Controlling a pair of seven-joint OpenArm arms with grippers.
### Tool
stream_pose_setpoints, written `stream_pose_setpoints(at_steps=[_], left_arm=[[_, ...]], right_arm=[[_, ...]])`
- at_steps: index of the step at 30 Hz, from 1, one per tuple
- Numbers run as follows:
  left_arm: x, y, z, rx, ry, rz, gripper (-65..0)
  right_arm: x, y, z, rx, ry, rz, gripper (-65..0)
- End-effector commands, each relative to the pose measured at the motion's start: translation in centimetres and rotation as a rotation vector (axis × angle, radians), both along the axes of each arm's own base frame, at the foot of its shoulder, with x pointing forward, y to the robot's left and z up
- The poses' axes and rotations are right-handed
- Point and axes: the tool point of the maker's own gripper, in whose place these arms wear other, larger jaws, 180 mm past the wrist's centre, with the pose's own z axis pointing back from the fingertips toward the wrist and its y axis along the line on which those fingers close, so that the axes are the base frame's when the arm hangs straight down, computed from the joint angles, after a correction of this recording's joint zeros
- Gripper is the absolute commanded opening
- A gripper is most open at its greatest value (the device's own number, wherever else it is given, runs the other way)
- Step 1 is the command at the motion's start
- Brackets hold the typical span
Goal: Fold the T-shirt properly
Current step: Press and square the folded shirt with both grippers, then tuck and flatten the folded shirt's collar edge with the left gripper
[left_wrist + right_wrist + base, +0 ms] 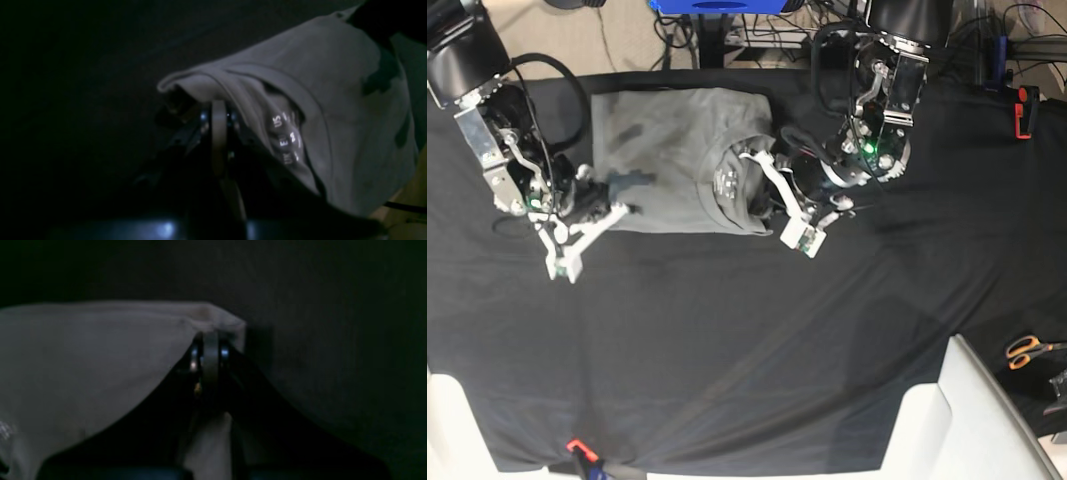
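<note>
The grey T-shirt (672,160) lies partly folded on the black table cloth (747,330), its collar with the pale printed label (725,182) to the right. My left gripper (750,158) is at the collar side. In the left wrist view it (218,108) is shut on a fold of the T-shirt (333,116) beside the label (287,138). My right gripper (622,210) is at the shirt's lower left corner. In the right wrist view it (210,340) is shut on a corner of the T-shirt (83,356).
Orange-handled scissors (1027,350) lie at the right edge. A white panel (972,420) stands at the lower right and another at the lower left (447,430). A red object (1024,110) sits at the far right, with cables behind the table.
</note>
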Motion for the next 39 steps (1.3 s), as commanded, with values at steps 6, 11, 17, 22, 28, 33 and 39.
stream_pose_setpoints(at_steps=[6,11,17,22,28,33,39], left_arm=[[1.8,-0.3,3.5,-0.044,-0.107,0.007,-65.0],[1.2,1.9,8.8,-0.058,-0.242,0.081,-65.0],[-2.7,5.0,7.1,-0.046,-0.096,0.158,-56.4],[-4.3,8.2,4.6,-0.196,0.044,0.289,-8.4],[-4.3,6.1,0.5,-0.301,0.193,0.287,0.0],[-4.5,1.9,-0.4,-0.359,0.200,0.218,0.0],[-5.6,-1.1,-3.5,-0.382,0.290,0.207,0.0]], right_arm=[[3.2,-0.7,3.3,-0.008,-0.154,0.023,-64.8],[2.5,-1.6,8.0,0.009,-0.285,-0.006,-64.8],[-1.8,-7.3,7.8,-0.020,-0.259,-0.177,-64.8],[-4.0,-8.1,6.5,-0.044,-0.218,-0.162,-64.8],[-4.8,-6.9,5.9,-0.114,-0.244,-0.046,-64.8],[-5.3,-7.1,5.6,-0.148,-0.245,-0.047,-64.8],[-5.8,-8.2,5.6,-0.165,-0.238,-0.074,-64.8]])
